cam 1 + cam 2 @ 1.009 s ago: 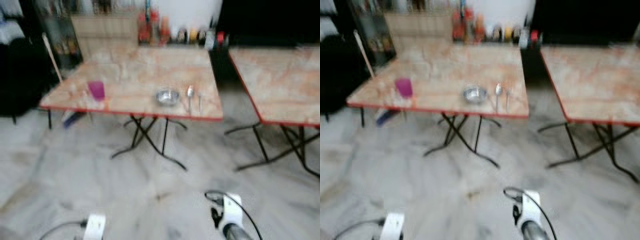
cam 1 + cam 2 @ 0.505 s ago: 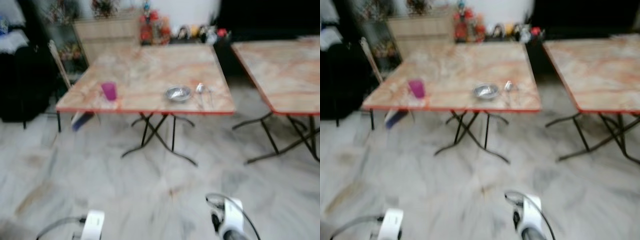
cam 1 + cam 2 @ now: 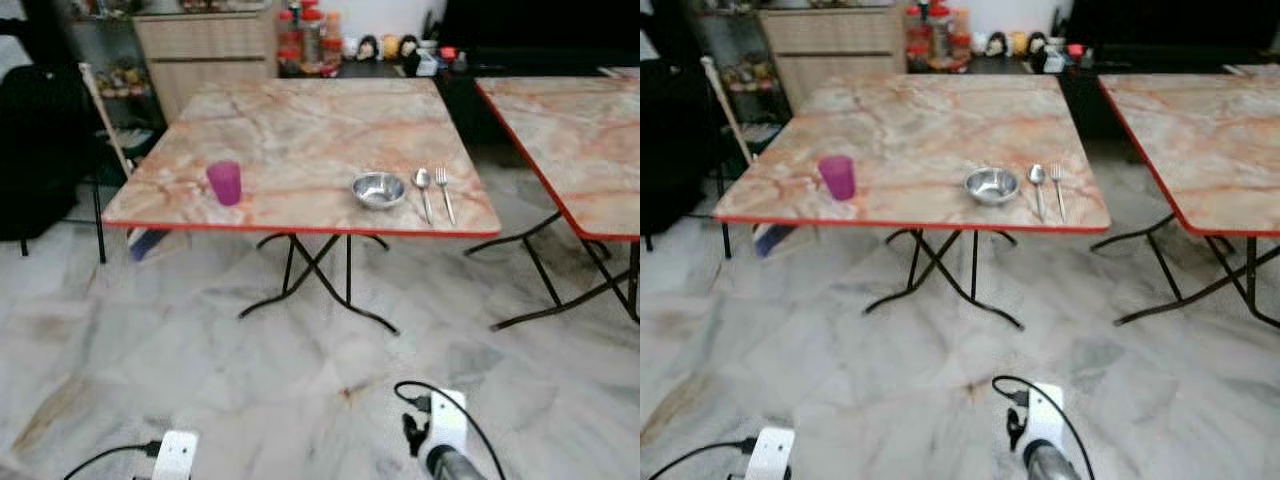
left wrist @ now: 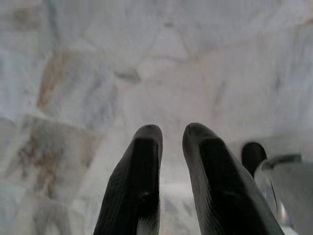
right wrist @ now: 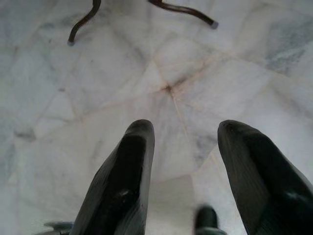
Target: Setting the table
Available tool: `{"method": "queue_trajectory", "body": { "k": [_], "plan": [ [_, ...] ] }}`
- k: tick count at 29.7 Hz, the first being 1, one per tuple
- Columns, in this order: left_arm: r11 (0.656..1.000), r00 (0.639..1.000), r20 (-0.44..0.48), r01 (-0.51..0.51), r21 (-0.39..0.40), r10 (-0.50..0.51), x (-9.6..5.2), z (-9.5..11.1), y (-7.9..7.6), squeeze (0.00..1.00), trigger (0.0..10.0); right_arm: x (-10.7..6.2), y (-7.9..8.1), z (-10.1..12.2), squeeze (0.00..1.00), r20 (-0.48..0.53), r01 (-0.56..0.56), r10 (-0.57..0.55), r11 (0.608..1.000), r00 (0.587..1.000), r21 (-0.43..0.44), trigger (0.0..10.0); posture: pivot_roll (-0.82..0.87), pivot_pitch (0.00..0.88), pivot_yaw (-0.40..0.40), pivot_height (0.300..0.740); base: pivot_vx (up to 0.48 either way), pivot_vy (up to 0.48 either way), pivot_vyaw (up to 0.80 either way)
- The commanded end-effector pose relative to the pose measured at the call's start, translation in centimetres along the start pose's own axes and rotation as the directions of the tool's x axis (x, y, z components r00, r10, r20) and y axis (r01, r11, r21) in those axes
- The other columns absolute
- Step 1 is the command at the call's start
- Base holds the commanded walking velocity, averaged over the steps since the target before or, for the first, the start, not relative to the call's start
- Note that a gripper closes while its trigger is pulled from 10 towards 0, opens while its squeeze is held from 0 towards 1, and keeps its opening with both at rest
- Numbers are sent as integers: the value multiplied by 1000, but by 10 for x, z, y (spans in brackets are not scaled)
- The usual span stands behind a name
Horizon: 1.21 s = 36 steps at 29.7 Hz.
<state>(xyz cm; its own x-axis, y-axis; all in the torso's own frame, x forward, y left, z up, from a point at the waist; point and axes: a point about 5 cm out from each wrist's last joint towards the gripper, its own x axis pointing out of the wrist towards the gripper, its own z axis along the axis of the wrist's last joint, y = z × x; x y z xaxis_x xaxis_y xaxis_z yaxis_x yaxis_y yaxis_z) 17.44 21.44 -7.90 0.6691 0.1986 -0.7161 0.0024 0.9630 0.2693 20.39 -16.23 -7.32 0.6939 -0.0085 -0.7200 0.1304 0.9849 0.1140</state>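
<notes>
A marble-patterned folding table with a red edge stands ahead of me. Near its front edge sit a purple cup on the left and a steel bowl further right. A spoon and a fork lie side by side just right of the bowl. Both arms hang low over the floor, well short of the table. My left gripper points at the tiles with its fingers close together, holding nothing. My right gripper is open and empty above the floor.
A second similar table stands to the right, a gap apart. Black crossed legs spread under the near table. A wooden cabinet and jars line the back wall. A stick leans at the left beside dark furniture.
The camera has shifted and the picture has sharpened; the table now looks a little nearer. Cup, bowl, spoon and fork keep their places on it.
</notes>
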Motion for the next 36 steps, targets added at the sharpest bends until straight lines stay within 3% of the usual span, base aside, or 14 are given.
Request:
{"method": "queue_trajectory", "body": {
  "k": [1,19,36],
  "plan": [
    [1000,1000,2,15,-4,-15,0,1,-6,0,10000,-2,-12,-1,0,3,32,-32,999,999,-8,10000,105,5,41,740,277,0,0],
    [999,999,4,34,29,-35,0,2,-7,0,10000,-2,-16,0,0,4,49,-49,999,999,-1,10000,85,0,40,740,281,0,-106],
    [998,999,-1,53,31,-53,-1,0,-14,0,10000,-3,-20,1,0,19,41,-41,999,999,-26,10000,70,0,20,740,53,0,0]
  ]
}}
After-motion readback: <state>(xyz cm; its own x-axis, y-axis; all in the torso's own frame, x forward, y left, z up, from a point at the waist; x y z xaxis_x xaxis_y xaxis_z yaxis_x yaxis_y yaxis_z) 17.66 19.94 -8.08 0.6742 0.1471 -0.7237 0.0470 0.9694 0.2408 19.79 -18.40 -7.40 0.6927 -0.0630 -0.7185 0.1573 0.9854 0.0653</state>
